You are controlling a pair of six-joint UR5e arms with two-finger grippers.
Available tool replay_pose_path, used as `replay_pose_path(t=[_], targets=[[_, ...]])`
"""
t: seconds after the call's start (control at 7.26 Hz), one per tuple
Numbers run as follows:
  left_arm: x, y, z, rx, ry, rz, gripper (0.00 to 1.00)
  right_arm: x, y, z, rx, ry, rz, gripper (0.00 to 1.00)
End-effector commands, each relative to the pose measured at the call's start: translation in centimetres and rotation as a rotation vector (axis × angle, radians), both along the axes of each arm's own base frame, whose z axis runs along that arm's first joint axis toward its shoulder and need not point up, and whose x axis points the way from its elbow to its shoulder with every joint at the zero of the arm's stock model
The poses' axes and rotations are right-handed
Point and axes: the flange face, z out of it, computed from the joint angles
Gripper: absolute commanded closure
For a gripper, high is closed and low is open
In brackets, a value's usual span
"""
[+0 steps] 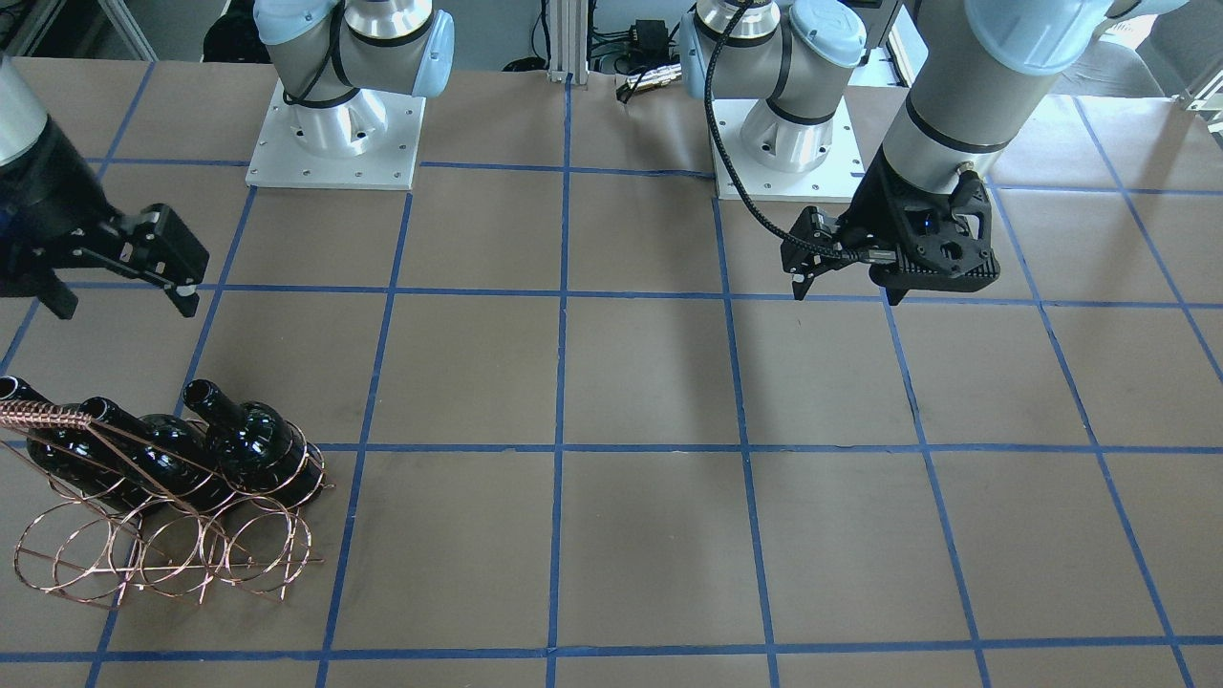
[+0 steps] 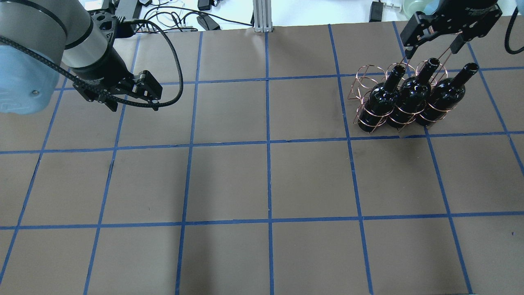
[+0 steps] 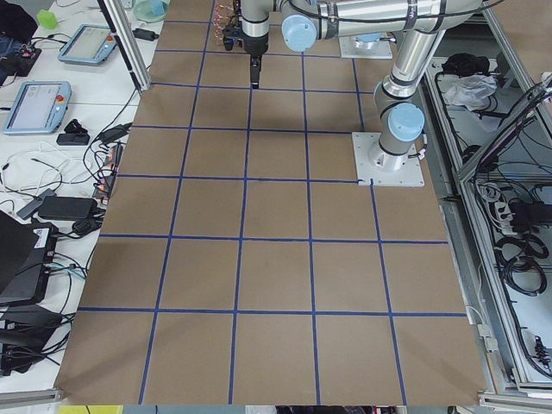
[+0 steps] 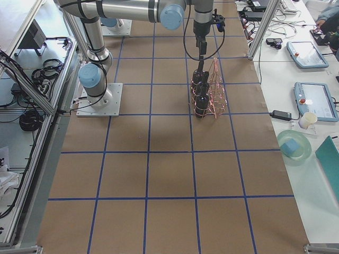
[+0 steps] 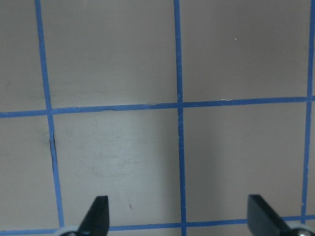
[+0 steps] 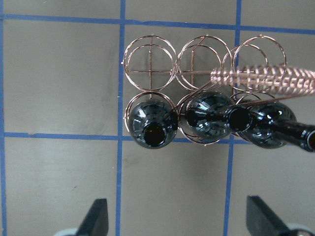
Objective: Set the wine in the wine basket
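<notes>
Front-facing, wine basket [image 1: 48, 415]: stands out on the open desk [image 1: 650, 382]. Three wine bottles [image 1: 253, 444] sit in its robot-side row with necks tilted; the other row is bare.
Front-facing, right gripper [image 1: 119, 291]: fingers apart and empty, above and clear of the necks, partly cut off by the frame edge.
Front-facing, left gripper [image 1: 848, 290]: fingers apart and empty, over bare desk, well apart from the basket.
Overhead: the bottles stand side by side, packed close.
Exterior left: the basket is almost wholly hidden behind the far arm.
Exterior right: the bottles and basket are small, and the fingers are too small to read.
Left wrist: two spread tips show, with only desk and blue tape lines [image 5: 178, 59] below.
Right wrist: two spread tips show, with the bottle mouths and twisted handle [image 6: 256, 77] beneath.
Step, judged: placement looks complete and the retreat remains. Lift the right gripper straight up with fingers spread, avoiding the handle and the leaning necks, since a nudge could shift the light wire.
Unclear: whether the bottle bases touch the desk. One bottle sits partly behind the handle.
</notes>
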Motion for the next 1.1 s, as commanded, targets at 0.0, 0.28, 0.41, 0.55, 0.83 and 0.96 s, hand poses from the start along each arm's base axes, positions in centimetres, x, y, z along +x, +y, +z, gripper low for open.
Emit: replay_pose_path(t=[0.0, 0.28, 0.41, 0.55, 0.83, 0.96], targets=[[0.0, 0.0, 0.0, 0.0, 0.0, -0.002, 0.0, 7.3, 3.3, 1.8, -0.005, -0.009, -0.064, 0.0], [0.0, 0.0, 0.0, 0.0, 0.0, 0.001, 0.0, 7.9, 3.3, 0.9, 0.017, -0.008, -0.057, 0.01], [0.0, 0.0, 0.0, 0.0, 0.0, -0.002, 0.0, 8.0, 3.4, 0.9, 0.016, -0.019, -0.036, 0.01], [0.0, 0.0, 0.0, 0.0, 0.0, -0.002, 0.0, 8.0, 3.4, 0.8, 0.019, -0.022, -0.034, 0.01], [0.0, 0.0, 0.0, -0.001, 0.001, 0.001, 0.0, 8.0, 3.5, 0.4, 0.029, -0.02, -0.035, 0.01], [0.0, 0.0, 0.0, -0.001, 0.001, 0.001, 0.0, 8.0, 3.6, 0.2, 0.032, -0.02, -0.035, 0.01]])
